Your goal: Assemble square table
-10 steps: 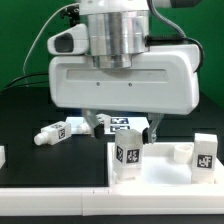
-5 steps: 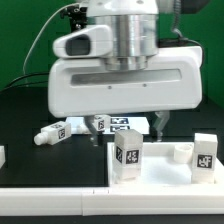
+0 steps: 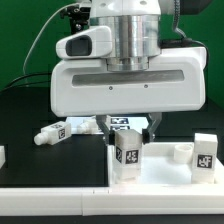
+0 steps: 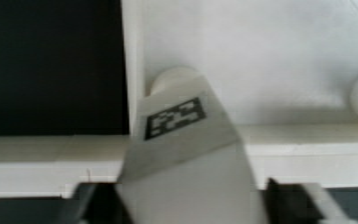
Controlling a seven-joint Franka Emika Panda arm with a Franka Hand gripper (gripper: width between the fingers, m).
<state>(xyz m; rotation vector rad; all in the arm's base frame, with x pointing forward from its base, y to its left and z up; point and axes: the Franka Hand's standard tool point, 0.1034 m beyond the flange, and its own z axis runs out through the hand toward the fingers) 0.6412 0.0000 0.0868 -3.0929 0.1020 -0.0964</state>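
A short white tagged leg [image 3: 127,155] stands upright on the white square panel [image 3: 165,172] near its front edge. My gripper [image 3: 128,130] is right above it, open, with one finger on each side of the leg's top and a small gap at each. In the wrist view the same leg [image 4: 181,130] runs down between the fingers [image 4: 101,200] onto the panel [image 4: 291,50]. A second leg [image 3: 205,152] stands at the panel's corner on the exterior view's right. A third leg [image 3: 52,133] lies on the black table at the exterior view's left.
The marker board [image 3: 122,123] lies behind the gripper. A white border strip [image 3: 55,198] runs along the front, and a small white piece [image 3: 2,157] sits at the exterior view's left edge. The gripper's wide body hides the table behind it.
The hand has turned about its upright axis and shifted a little to the exterior view's right. The upright leg under it has kept its place.
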